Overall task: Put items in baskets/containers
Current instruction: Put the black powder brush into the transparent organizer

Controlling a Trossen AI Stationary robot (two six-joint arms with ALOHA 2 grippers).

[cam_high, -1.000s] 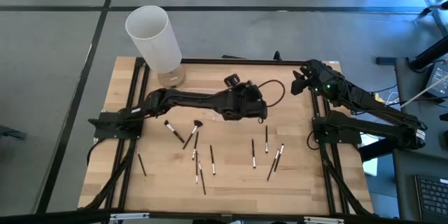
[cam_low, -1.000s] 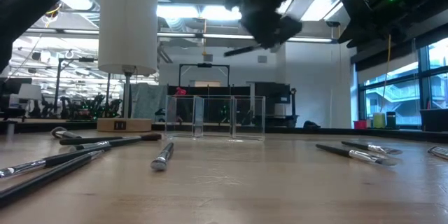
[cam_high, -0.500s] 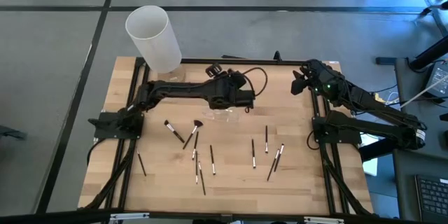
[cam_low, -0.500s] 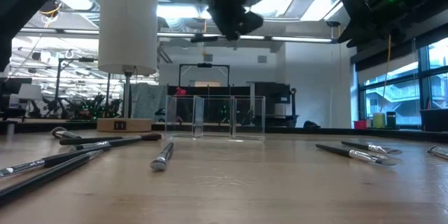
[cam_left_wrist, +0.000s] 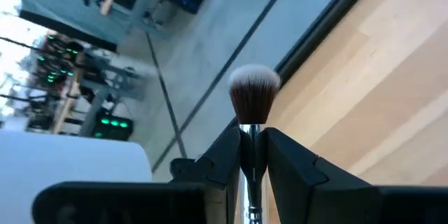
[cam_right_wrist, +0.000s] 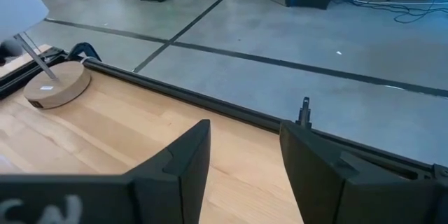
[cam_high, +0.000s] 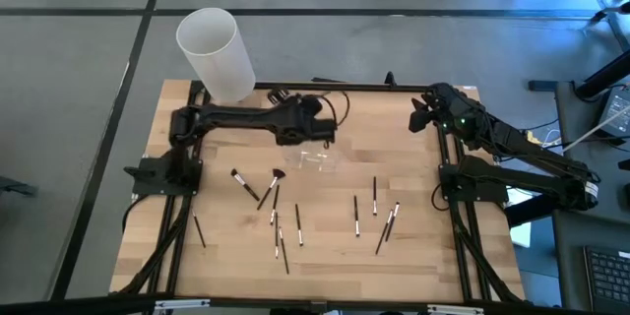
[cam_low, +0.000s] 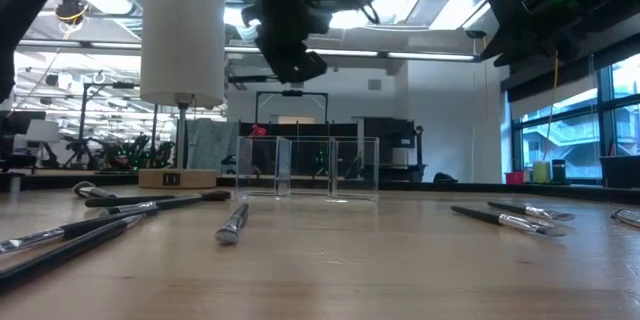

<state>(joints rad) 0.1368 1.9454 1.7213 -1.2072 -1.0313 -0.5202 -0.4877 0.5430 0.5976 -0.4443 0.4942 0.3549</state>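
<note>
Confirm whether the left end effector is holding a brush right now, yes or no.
Yes: in the left wrist view the left end effector is closed on the handle of a fluffy-tipped brush that sticks out between its fingers.

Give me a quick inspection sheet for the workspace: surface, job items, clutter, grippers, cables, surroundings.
Surface: wooden table, black frame rails along its edges.
Job's things: clear organizer near the table's middle, hard to see from above; loose brushes and sticks scattered on the near half; one fluffy-tipped brush held.
Clutter: tall white cylinder on a round wooden base at the far left corner.
Grippers: left gripper shut on the fluffy-tipped brush, raised over the far middle of the table; right gripper open, empty, parked at the far right corner.
Cables: black cable looped by the left wrist.
Surroundings: grey floor, equipment with green lights; no people seen.
</note>
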